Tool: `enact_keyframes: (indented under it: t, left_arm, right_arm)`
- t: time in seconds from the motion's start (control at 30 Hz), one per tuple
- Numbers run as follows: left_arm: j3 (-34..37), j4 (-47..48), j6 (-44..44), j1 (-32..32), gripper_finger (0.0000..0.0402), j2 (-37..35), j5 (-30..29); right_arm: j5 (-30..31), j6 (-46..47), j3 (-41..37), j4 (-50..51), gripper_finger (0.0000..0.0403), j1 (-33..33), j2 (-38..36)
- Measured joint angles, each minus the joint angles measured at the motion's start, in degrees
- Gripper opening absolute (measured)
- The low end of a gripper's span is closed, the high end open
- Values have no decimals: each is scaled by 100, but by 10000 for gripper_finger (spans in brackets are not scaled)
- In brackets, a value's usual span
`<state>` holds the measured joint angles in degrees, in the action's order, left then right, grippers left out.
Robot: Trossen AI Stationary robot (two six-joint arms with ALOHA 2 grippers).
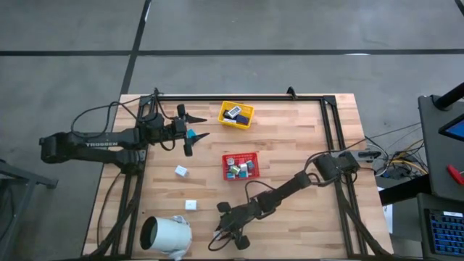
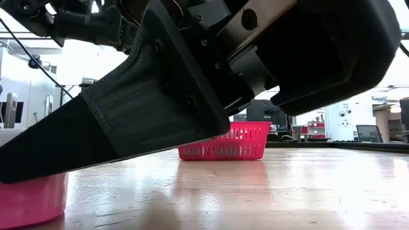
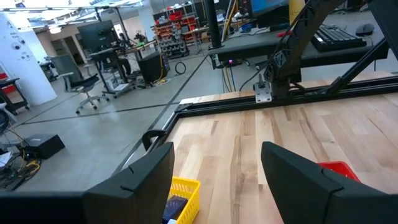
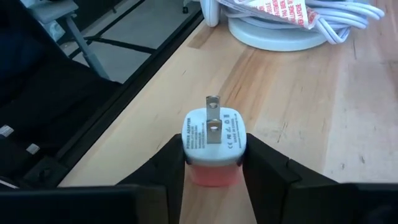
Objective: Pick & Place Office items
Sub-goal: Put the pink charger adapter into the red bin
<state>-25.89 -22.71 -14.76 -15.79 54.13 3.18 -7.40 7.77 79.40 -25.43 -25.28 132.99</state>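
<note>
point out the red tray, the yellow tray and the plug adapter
red tray (image 1: 241, 155): high view, far rim
yellow tray (image 1: 224, 113): high view, left wall
plug adapter (image 4: 214, 132): right wrist view, pronged white face

My right arm is reaching diagonally toward the lower centre of the high view, its gripper (image 1: 230, 233) low over the table with both fingers (image 4: 163, 163) pressing against a small pink-and-white plug adapter (image 4: 214, 140). My left arm is stretching in from the left edge, its gripper (image 1: 196, 135) spread wide in the upper left of centre, holding nothing.
</note>
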Motion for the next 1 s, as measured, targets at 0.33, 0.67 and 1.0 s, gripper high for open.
enact_keyframes:
  t: [0.33,0.67,1.0]
  left_arm:
    - [0,-1,0,-4,245,0,-18]
    - [0,-1,0,-7,245,0,-18]
    - [0,-1,0,-7,245,0,-16]
  right_arm:
    - [-70,-201,0,-44,121,-35,0]
    - [-161,-279,-15,-410,121,-35,-1]
    - [-158,-375,-83,-983,121,-33,-2]
